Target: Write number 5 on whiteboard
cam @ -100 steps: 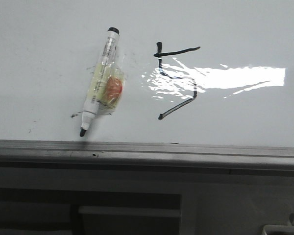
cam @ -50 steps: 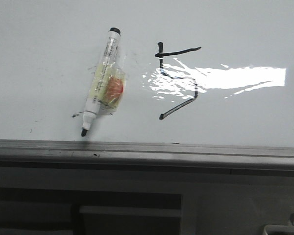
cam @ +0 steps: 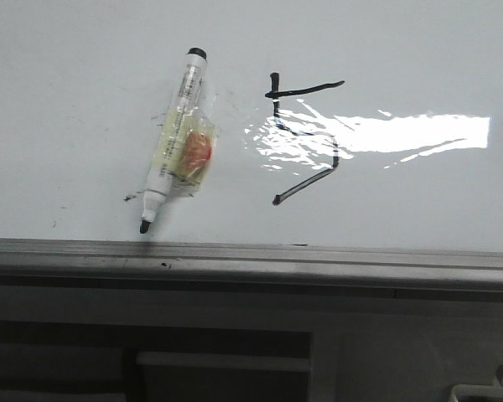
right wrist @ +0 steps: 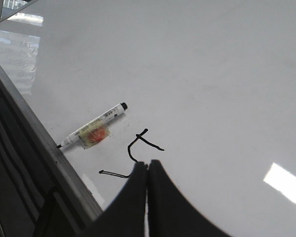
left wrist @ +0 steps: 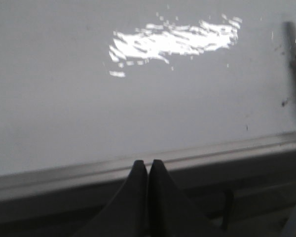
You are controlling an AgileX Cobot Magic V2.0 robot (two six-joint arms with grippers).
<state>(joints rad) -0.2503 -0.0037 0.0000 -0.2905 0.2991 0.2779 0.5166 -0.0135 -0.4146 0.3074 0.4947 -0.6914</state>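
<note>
The number 5 (cam: pixel 305 138) is drawn in thin black strokes on the glossy whiteboard (cam: pixel 84 100), partly washed out by glare. A white marker (cam: pixel 172 138) with clear tape and an orange patch lies to its left, uncapped tip toward the grey edge rail (cam: pixel 251 255). No gripper appears in the front view. In the right wrist view my right gripper (right wrist: pixel 147 162) is shut and empty above the board, covering part of the number 5 (right wrist: pixel 138 143), with the marker (right wrist: pixel 91 129) beyond. My left gripper (left wrist: pixel 148 162) is shut and empty over the rail (left wrist: pixel 64 173).
A bright glare patch (cam: pixel 402 134) lies across the board right of the figure. Faint black scuffs (cam: pixel 130 198) mark the board near the marker tip. Below the rail sits dark framing (cam: pixel 218 352).
</note>
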